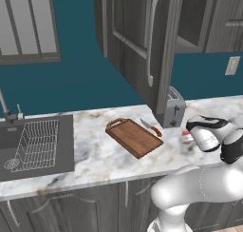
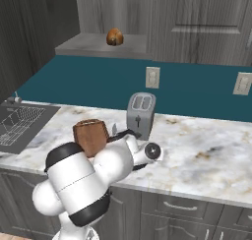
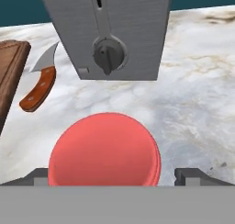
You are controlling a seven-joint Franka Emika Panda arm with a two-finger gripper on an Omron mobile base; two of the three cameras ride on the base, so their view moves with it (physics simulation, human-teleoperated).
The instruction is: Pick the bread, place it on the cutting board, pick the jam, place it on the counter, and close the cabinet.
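The jam (image 3: 104, 149) stands upright on the table (image 3: 197, 99), just in front of the toaster (image 3: 108, 32) and near the right end of the cutting board (image 1: 134, 136). From the hand view its round red lid sits between the two finger tips, one low on each side of it, with a gap showing only on the right side. So the hand (image 3: 112, 176) is spread apart around the jar and is not clamped on it; whether the pads touch the sides below the lid cannot be told.

As a judgement, the jar is small, squat and rigid, probably glass or hard plastic, so it will not give under the fingers. The smooth round body may slip or twist in a flat two-finger grip. The best hold is across the widest part of the body just under the lid, or on the lid's rim, with the hand centred so the jar does not roll out sideways. It looks light enough to lift without tilting.

A small knife (image 3: 39, 87) with an orange-brown handle lies between the board and the toaster. The bread (image 2: 114, 36) sits on the shelf of the open cabinet (image 1: 137, 41) above.
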